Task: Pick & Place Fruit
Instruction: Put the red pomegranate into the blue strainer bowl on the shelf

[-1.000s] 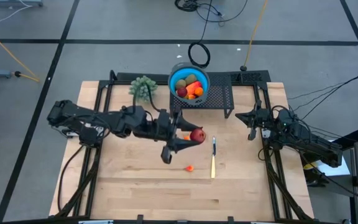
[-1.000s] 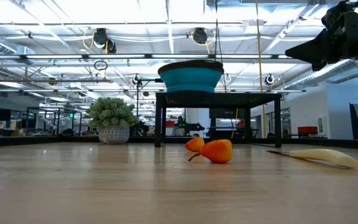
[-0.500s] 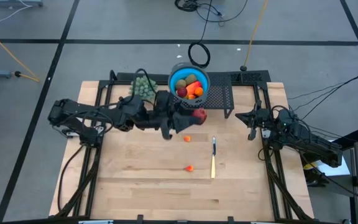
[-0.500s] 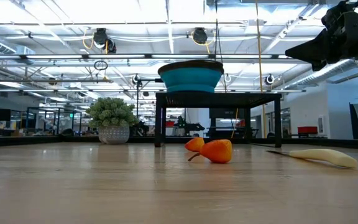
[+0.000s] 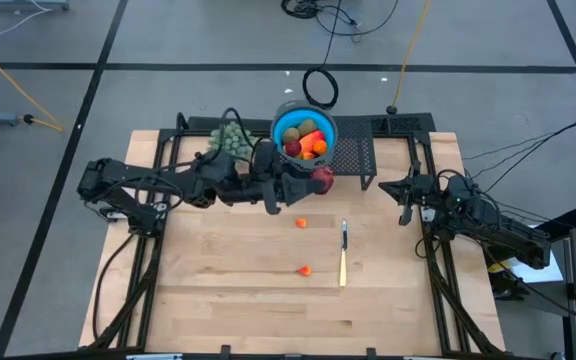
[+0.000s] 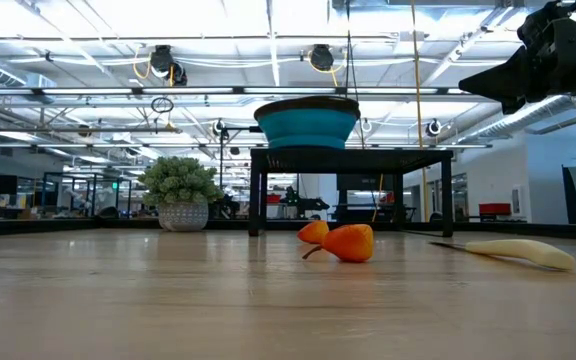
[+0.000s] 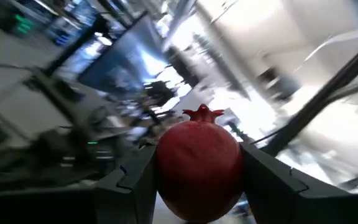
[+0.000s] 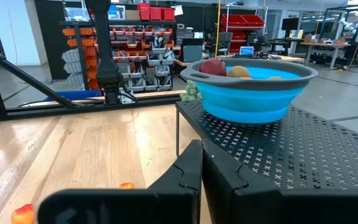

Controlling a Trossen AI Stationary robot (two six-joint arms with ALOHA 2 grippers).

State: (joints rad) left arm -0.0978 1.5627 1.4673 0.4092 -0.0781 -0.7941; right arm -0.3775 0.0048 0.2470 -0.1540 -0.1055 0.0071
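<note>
My left gripper [image 5: 315, 181] grips a dark red round fruit with a small crown [image 5: 322, 179], held just by the near rim of the blue bowl [image 5: 304, 131]. The bowl holds several fruits and stands on a black perforated stand [image 5: 356, 156]. The fruit fills the lower middle of the left wrist view [image 7: 199, 167]. Two tiny orange fruits [image 5: 301, 222] [image 5: 306, 270] lie on the table; they also show in the low view [image 6: 349, 243]. My right gripper [image 5: 405, 207] waits shut and empty at the table's right side. My left gripper pinches the red fruit's two opposite sides [image 7: 164, 168] between its two fingers [image 7: 134, 182]. The fingers come about level from the table's left. The fruit is lifted clear of the table, its crown [image 7: 202, 113] pointing away from the wrist.
A knife with a pale handle [image 5: 343, 256] lies right of the orange fruits. A pale green bushy plant [image 5: 230, 141] stands at the far edge, left of the bowl. Bare wooden table [image 5: 228, 290] lies toward the near edge.
My left gripper has carried the red fruit up and toward the table's far edge, from above the middle of the table to the near rim of the blue bowl. It has kept hold of the fruit.
</note>
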